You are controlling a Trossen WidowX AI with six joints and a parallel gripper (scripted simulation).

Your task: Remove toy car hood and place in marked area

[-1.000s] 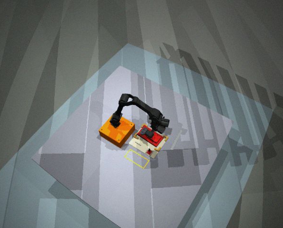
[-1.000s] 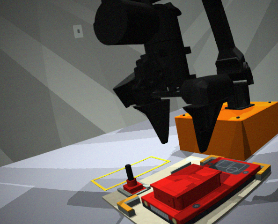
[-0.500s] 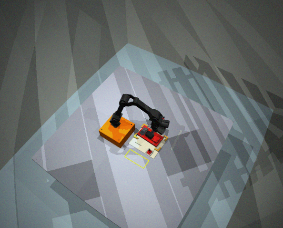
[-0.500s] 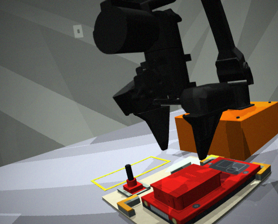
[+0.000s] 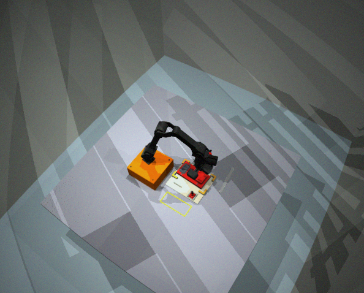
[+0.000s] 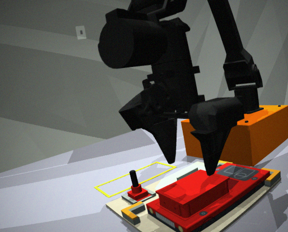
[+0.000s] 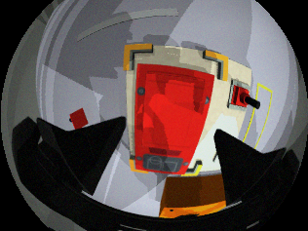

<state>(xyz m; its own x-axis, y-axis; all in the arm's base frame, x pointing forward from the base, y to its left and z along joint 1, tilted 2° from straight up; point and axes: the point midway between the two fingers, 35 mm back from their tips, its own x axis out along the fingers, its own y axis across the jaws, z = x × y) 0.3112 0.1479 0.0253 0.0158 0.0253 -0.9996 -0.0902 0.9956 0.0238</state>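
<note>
The toy car (image 5: 184, 167) (image 6: 236, 172) (image 7: 162, 163) lies on a cream board (image 5: 176, 186) (image 6: 114, 205). Its hood (image 5: 203, 178) (image 6: 189, 184) (image 7: 171, 116), a raised red block, sits on the car's front part. My gripper (image 6: 191, 169) (image 7: 173, 128) is open and empty above the car, pointing down. In the wrist view its fingertips stand on either side of the red car; their exact height over the hood is hard to tell. The marked area (image 5: 179, 199) (image 6: 125, 174) (image 7: 264, 88), a yellow outline, lies on the table beside the board with nothing in it.
A red base with an upright black post (image 5: 192, 194) (image 6: 133, 178) (image 7: 250, 101) stands on the board near the marked area. Orange corner brackets surround the car. The orange arm base (image 5: 141, 170) (image 6: 268, 141) is behind. A small red object (image 7: 79, 118) and a pale strip (image 5: 226, 179) lie farther off.
</note>
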